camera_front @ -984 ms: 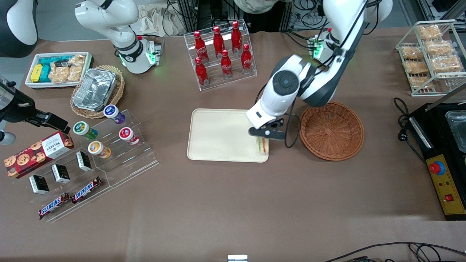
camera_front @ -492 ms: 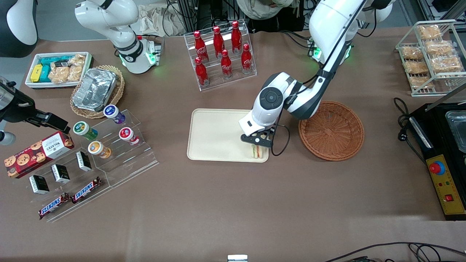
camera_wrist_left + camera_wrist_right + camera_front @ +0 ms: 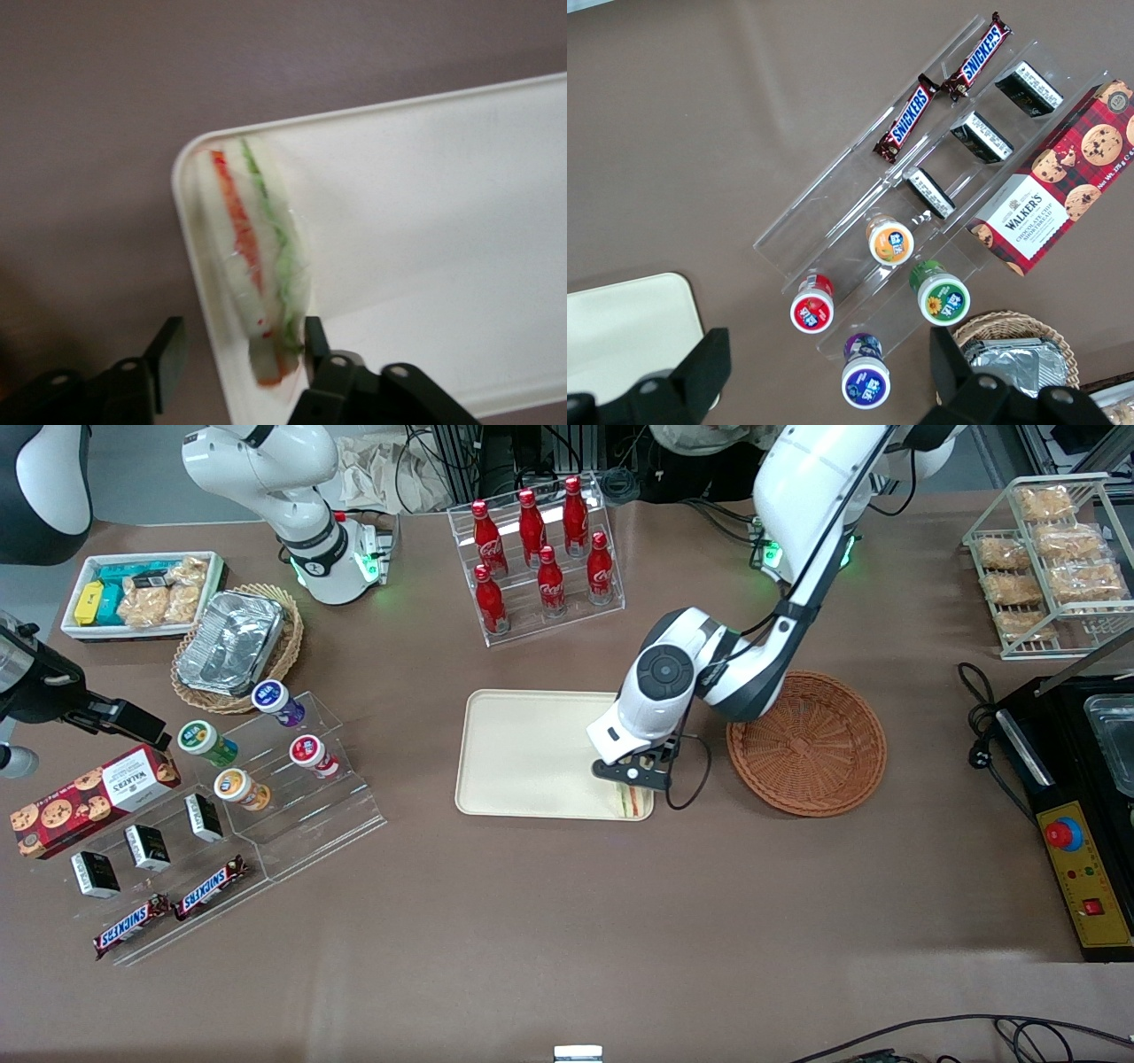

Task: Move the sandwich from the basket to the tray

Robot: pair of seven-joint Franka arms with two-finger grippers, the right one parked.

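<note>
My gripper (image 3: 241, 350) spread wide over the tray (image 3: 425, 221) corner, sandwich (image 3: 261, 266) lying released between my fingers, basket (image 3: 806, 744) beside

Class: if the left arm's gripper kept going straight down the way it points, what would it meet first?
Most likely the sandwich, lying between the open fingers of the gripper in a corner of the tray; depth is uncertain.
</note>
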